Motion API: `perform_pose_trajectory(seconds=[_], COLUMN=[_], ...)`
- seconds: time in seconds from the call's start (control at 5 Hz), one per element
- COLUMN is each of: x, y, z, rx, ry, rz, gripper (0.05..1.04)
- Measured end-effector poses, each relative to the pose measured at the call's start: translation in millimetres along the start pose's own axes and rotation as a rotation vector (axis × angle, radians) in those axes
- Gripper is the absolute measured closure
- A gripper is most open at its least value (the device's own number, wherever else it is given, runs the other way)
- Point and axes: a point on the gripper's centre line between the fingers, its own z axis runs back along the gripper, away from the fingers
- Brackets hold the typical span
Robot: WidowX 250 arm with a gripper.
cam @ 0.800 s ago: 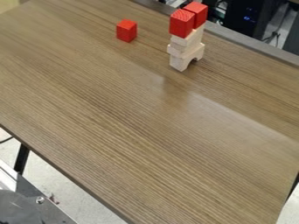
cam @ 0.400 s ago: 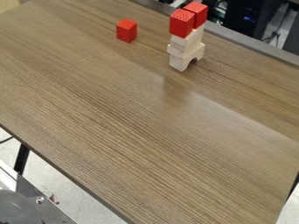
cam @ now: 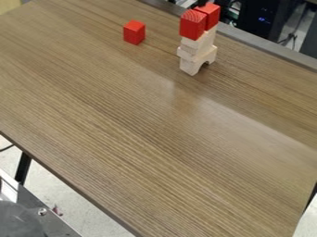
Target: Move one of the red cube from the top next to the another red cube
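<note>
Two red cubes top a block tower, upper right of the frame.
The front red wooden cube (cam: 193, 27) and the rear red wooden cube (cam: 212, 15) sit side by side on a stack of pale wooden blocks (cam: 195, 53) with an arch at its foot. A lone red cube (cam: 134, 33) rests on the brown wood-grain counter (cam: 142, 129), upper left of centre. Whether the pincer is open or closed, I cannot tell.
</note>
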Motion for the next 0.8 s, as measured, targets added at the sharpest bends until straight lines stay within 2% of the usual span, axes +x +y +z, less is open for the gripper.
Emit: perform_pose_trajectory(seconds=[0.2, 0.4, 0.8], x=[21.7, 36.7, 46.0], y=[1.9, 5.7, 2.4], z=[-26.4, -37.0, -39.4], rx=[0.033, 0.047, 0.014], ry=[0.001, -0.008, -0.017], rz=[0.042, 0.076, 0.103], gripper=[0.084, 0.083, 0.084])
